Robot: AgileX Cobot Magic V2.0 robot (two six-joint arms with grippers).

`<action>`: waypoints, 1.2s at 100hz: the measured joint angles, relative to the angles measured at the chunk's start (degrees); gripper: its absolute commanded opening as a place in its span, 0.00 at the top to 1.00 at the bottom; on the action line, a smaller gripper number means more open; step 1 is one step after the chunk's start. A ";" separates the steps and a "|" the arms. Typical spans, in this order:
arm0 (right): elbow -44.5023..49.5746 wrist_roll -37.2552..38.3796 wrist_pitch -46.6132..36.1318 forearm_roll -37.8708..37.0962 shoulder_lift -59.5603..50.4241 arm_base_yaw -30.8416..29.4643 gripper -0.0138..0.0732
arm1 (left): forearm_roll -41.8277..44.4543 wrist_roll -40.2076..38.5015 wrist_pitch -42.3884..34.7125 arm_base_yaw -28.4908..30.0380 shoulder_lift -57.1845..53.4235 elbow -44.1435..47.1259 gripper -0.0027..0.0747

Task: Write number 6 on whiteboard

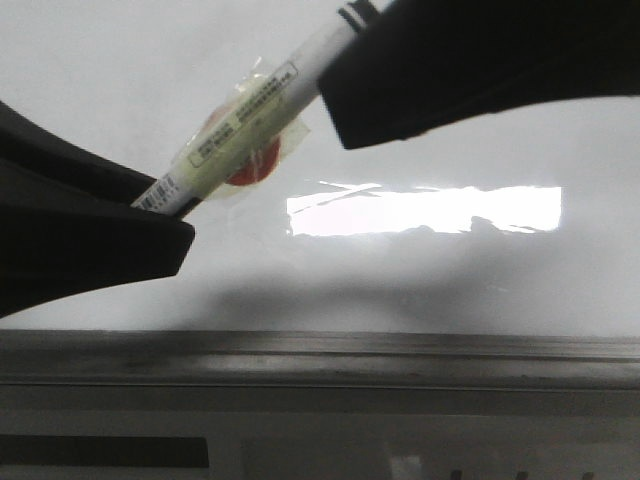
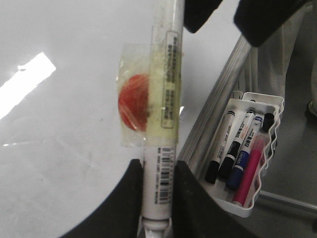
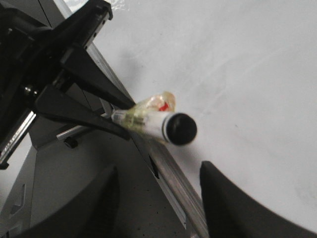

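Whiteboard (image 1: 120, 90) writing is being prepared: marker (image 2: 161, 163) is being clamped by left jaws, right jaws apart, cap already off.

whiteboard (image 1: 120, 90): glossy white | rail (image 1: 320, 350): brushed grey metal | marker (image 2: 163, 99): smooth plastic

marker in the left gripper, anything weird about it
Yes: the marker has yellowed clear tape wrapped round its barrel, holding a red disc against it. The left gripper clamps it below the tape.
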 measured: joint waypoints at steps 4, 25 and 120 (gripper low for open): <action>-0.79 0.00 -0.32 0.42 1.11 0.40 0.45 | 0.00 0.00 0.00 -0.19 0.00 0.00 0.99; -3.52 0.00 -0.73 2.26 5.37 1.28 0.48 | 0.93 0.00 -0.62 -2.91 0.00 0.00 0.99; -4.03 0.02 0.44 5.18 6.46 -1.12 0.92 | -8.63 0.58 4.02 5.10 -7.50 0.00 0.46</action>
